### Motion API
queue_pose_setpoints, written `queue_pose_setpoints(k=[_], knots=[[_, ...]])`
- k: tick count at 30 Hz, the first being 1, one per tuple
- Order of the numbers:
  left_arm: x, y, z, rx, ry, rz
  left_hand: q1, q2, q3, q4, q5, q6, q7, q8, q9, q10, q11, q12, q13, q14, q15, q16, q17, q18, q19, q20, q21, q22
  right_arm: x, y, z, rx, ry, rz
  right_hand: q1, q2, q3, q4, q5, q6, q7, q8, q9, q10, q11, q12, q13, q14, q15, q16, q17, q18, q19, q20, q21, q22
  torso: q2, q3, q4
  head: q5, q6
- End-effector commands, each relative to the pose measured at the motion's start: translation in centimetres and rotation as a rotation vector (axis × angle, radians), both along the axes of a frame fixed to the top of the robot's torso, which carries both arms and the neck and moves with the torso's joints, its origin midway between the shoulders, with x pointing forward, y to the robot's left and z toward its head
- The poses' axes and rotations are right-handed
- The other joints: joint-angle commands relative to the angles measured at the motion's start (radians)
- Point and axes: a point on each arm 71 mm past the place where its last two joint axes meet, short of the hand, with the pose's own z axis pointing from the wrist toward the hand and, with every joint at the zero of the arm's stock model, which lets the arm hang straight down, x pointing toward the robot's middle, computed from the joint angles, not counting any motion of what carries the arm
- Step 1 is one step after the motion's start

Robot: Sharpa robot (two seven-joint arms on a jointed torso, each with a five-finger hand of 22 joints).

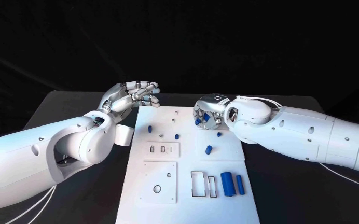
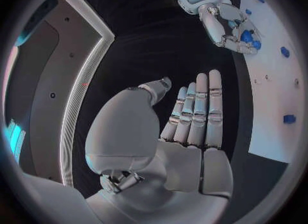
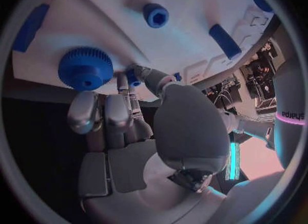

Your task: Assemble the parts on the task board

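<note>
Head camera looks down on the task board [image 1: 187, 182]; both wrist cameras view it closer.

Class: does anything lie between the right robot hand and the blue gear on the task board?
Nothing visible: the right robot hand is right beside the blue gear at the task board's edge.

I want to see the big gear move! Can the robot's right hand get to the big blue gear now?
Probably yes. The right hand is right beside the big blue gear on the task board, fingertips close to it, with nothing between them. It isn't holding the gear yet.
</note>
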Motion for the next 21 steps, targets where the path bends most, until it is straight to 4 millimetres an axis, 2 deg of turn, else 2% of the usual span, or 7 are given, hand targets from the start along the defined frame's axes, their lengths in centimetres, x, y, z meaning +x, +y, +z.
queue_pose_setpoints(k=[1, 4, 7, 15, 21], knots=[[0.0, -0.2, 0.1, -0.004, -0.005, -0.030, -0.008, -0.001, 0.000, 0.003, 0.002, -0.005, 0.021, -0.005, 0.001, 0.000, 0.005, -0.003, 0.001, -0.007, -0.003, 0.005, 0.002, 0.008, -0.010, 0.000, 0.003, 0.001, -0.1, 0.0, -0.2, 0.017, -0.012, -0.004, 0.019, 0.042, 0.023, -0.002, -0.027, 0.028, -0.012, 0.033, 0.036, 0.020, -0.010, 0.012, 0.011, 0.006, -0.013, 0.009, 0.001, -0.018, 0.004, -0.008, 0.009, 0.011, 0.004, -0.0006, 0.0010, 0.000, 0.004], [0.0, -0.2, 0.1, -0.003, -0.003, -0.031, -0.007, -0.001, 0.000, 0.003, 0.002, -0.006, 0.021, -0.006, 0.001, -0.002, 0.006, -0.004, 0.001, -0.008, -0.002, 0.005, 0.002, 0.008, -0.010, 0.000, 0.003, 0.001, -0.1, 0.0, -0.2, 0.023, -0.014, -0.011, 0.025, 0.059, 0.041, -0.009, -0.035, 0.022, -0.015, 0.061, 0.078, 0.030, -0.014, 0.016, 0.018, 0.004, -0.018, 0.012, -0.006, -0.018, 0.002, -0.014, 0.013, 0.019, 0.005, -0.0010, 0.0021, -0.001, 0.004], [0.0, -0.2, 0.1, -0.002, 0.000, -0.030, -0.006, -0.001, 0.001, 0.002, 0.002, -0.008, 0.022, -0.008, 0.001, -0.005, 0.007, -0.006, 0.001, -0.008, -0.002, 0.006, 0.003, 0.009, -0.011, 0.001, 0.004, 0.001, 0.0, 0.0, -0.2, 0.025, -0.015, -0.018, 0.024, 0.061, 0.057, -0.015, -0.037, 0.014, -0.017, 0.079, 0.107, 0.041, -0.018, 0.018, 0.022, 0.002, -0.021, 0.013, -0.012, -0.018, 0.000, -0.017, 0.013, 0.022, 0.005, -0.0017, 0.0018, -0.001, 0.006], [0.1, -0.1, 0.0, 0.002, 0.005, -0.027, -0.001, 0.000, 0.004, -0.003, 0.003, -0.011, 0.024, -0.010, 0.001, -0.008, 0.008, -0.009, 0.001, -0.010, -0.001, 0.007, 0.006, 0.009, -0.012, 0.001, 0.007, 0.003, -0.3, 0.3, 0.2, 0.058, -0.043, -0.032, 0.006, 0.051, 0.065, -0.012, -0.046, 0.003, -0.018, 0.096, 0.139, 0.036, -0.017, 0.010, 0.021, -0.001, -0.019, 0.011, -0.023, -0.016, -0.010, -0.017, 0.006, 0.014, 0.007, -0.0023, 0.0020, 0.002, 0.011], [0.2, 0.0, 0.0, 0.004, 0.008, -0.026, 0.000, 0.000, 0.004, -0.003, 0.003, -0.012, 0.024, -0.010, 0.001, -0.009, 0.008, -0.009, 0.001, -0.010, -0.001, 0.007, 0.006, 0.009, -0.013, 0.001, 0.008, 0.003, -0.4, 1.3, 1.0, 0.087, -0.080, -0.042, -0.004, 0.049, 0.069, -0.006, -0.057, -0.003, -0.020, 0.102, 0.153, 0.035, -0.016, 0.007, 0.021, -0.002, -0.019, 0.012, -0.026, -0.016, -0.011, -0.016, 0.005, 0.015, 0.010, -0.0029, 0.0030, 0.002, 0.016]])
